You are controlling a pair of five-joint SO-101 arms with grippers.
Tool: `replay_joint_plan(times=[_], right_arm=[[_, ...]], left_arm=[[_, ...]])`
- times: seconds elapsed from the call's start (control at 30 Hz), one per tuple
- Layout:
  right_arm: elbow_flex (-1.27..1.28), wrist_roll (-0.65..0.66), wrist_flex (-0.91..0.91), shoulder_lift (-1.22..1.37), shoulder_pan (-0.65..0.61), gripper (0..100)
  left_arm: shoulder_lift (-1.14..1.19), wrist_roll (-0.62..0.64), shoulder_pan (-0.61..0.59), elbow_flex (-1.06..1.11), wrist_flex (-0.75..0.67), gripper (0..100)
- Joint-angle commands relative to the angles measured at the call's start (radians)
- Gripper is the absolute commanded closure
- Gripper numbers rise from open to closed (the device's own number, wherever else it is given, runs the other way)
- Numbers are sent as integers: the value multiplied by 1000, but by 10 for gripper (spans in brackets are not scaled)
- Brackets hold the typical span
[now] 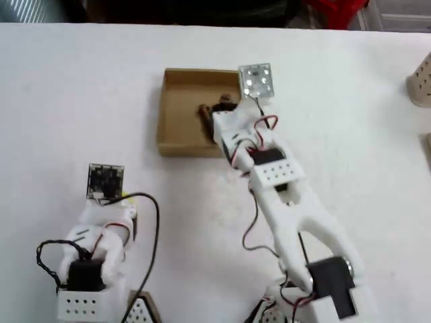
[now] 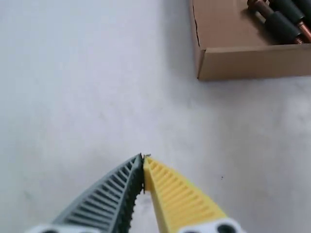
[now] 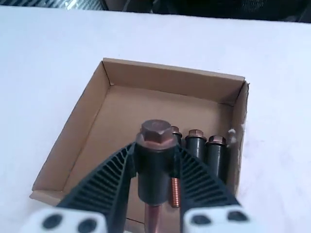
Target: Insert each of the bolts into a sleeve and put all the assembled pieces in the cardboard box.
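The cardboard box (image 1: 180,108) sits at the table's middle back, and its floor (image 3: 146,107) lies open below my right gripper (image 3: 154,167). That gripper is shut on an assembled piece (image 3: 155,155), a copper bolt in a black sleeve, held above the box's near wall. Several assembled pieces (image 3: 206,148) lie side by side in the box near one wall. They also show at a corner of the box (image 2: 277,19) in the left wrist view. My left gripper (image 2: 143,167) is shut with nothing in it, low over bare table in front of the box (image 2: 252,60).
The right arm (image 1: 289,195) stretches from the front edge to the box. The left arm (image 1: 94,249) stays at the front left. A pale perforated object (image 1: 421,81) stands at the right edge. White table surrounds the box.
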Motion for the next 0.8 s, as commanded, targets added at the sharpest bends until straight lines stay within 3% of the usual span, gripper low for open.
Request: replay_joint_plan(times=[0.0,0.3,0.5,0.77], right_arm=[[-288,12,166,133,24,981],[-733,256,446,483,61,981],[-888,364,522,634,61,978],[-918,364,553,670,59,812]], left_arm=[[-15,-9,12,21,-61,979],[-15,-9,13,43,-92,979],[-15,-9,50,51,-87,979],[-15,-9,56,51,-87,979]])
